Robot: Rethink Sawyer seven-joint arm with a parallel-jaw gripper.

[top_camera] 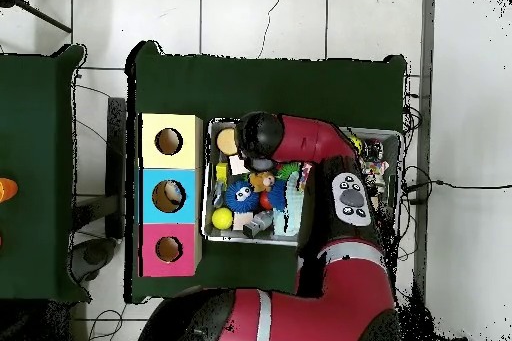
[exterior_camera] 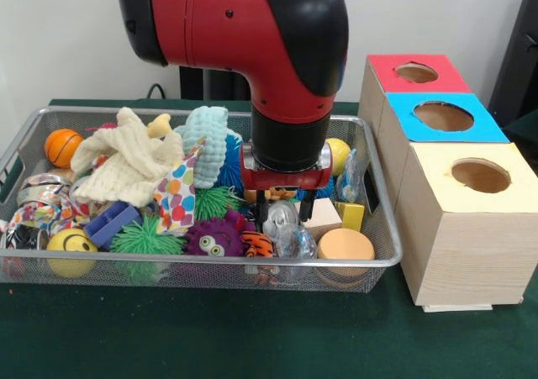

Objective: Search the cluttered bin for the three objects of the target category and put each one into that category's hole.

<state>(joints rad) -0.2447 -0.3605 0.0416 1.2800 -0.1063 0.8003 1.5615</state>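
A wire bin holds a heap of toys, cloths and blocks. My gripper hangs inside it, right of centre, open, with its fingers on either side of a shiny silver object. Around it lie a green spiky ball, a purple spiky ball with eyes, a tiger-striped ball, a wooden block and an orange disc. Right of the bin stand three boxes with holes: red, blue, cream. In the overhead view the arm's wrist hides the gripper.
A cream cloth, a pale blue knobbly cloth, an orange basketball, a yellow smiley ball and a blue block fill the bin's left half. A yellow ball lies at the back right.
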